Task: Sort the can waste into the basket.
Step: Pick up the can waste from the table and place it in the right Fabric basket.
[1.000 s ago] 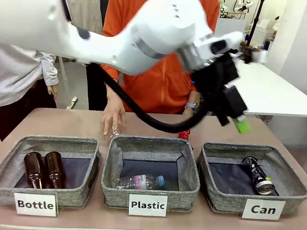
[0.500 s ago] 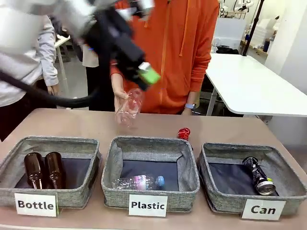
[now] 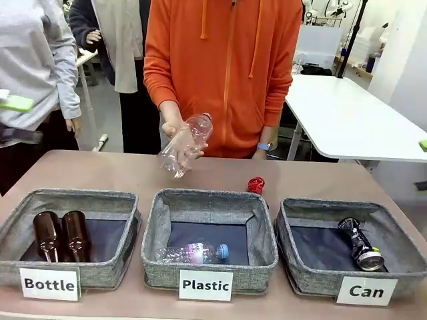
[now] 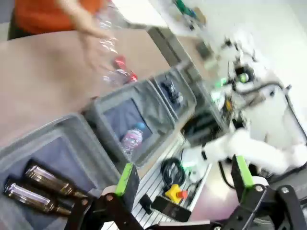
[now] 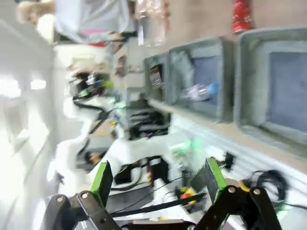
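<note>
The shiny red can [image 3: 256, 185] stands on the table behind the gap between the middle and right baskets, also seen as red can [image 5: 241, 17]. The dark printed can [image 3: 359, 243] lies inside the grey "Can" basket [image 3: 313, 283] at the right. My left gripper [image 4: 184, 177] is open and empty, high off the table's left; one green pad [image 3: 15, 103] shows at the left edge. My right gripper [image 5: 158, 177] is open and empty, off the table's right side, far from both cans.
A person in orange holds a clear plastic bottle [image 3: 183, 143] above the table's far middle. The "Plastic" basket [image 3: 155, 267] holds one clear bottle. The "Bottle" basket [image 3: 13, 270] holds two brown glass bottles [image 3: 61, 235]. A white table [image 3: 353, 123] stands behind right.
My left arm swept from the right across the table to the far left and mostly out of the picture. The person lifted the clear bottle off the table.
</note>
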`<state>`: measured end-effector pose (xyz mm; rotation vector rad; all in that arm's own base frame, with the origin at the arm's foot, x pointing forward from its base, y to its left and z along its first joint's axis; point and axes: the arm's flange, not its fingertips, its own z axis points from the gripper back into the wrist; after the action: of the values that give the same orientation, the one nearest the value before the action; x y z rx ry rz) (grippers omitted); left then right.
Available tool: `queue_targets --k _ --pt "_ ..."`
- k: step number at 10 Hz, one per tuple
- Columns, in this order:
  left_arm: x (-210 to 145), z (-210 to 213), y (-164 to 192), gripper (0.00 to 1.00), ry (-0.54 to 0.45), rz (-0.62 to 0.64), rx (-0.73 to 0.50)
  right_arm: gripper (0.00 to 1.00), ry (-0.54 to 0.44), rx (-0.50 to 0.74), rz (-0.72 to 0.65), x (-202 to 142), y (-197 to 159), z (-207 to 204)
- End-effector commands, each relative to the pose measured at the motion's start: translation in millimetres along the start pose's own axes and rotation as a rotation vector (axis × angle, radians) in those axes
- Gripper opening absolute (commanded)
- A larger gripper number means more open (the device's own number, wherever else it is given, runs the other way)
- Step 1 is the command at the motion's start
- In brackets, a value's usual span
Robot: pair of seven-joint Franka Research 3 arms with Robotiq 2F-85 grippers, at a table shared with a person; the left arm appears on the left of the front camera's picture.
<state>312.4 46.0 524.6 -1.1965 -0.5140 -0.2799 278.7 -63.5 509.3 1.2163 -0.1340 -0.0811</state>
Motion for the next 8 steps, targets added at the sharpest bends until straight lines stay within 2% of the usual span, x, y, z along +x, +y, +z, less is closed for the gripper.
queue_targets --k 1,3,4,8 --pt "-23 41 31 1.00 -0.172 0.075 -0.056 1.00 0.025 0.123 -0.170 20 -9 -21" --pt "-38 70 68 1.00 -0.242 0.131 -0.105 1.00 -0.059 0.088 -0.206 25 -21 -24" --pt "-34 63 36 1.00 -0.180 0.111 -0.021 1.00 0.049 0.116 -0.135 22 -15 -26" --pt "-34 63 36 1.00 -0.180 0.111 -0.021 1.00 0.049 0.116 -0.135 22 -15 -26"
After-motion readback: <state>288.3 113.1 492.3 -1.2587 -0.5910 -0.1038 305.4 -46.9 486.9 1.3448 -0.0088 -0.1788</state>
